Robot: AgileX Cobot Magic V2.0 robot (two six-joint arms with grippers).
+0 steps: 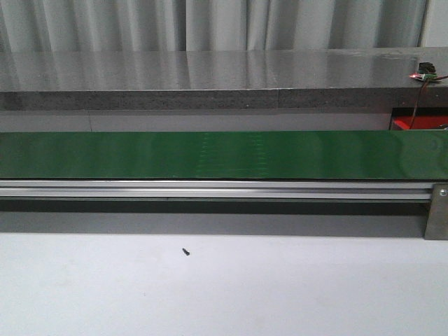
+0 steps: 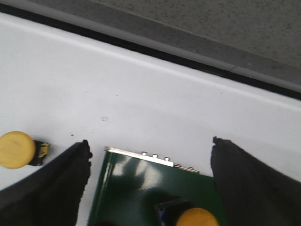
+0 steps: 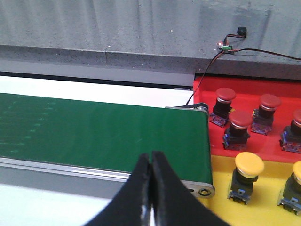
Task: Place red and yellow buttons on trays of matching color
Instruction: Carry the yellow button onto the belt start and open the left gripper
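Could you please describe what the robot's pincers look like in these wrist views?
Both are matte black. The left pincer shows two broad, wedge-shaped fingers with rough, slightly ragged inner edges. The right pincer shows two smooth fingers tapering to narrow rounded tips. No markings or cables show on either, and neither arm appears in the front view.

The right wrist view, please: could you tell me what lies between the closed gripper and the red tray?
The end of the green conveyor belt lies between the right gripper and the red tray; that stretch is bare, seen in the right wrist view.
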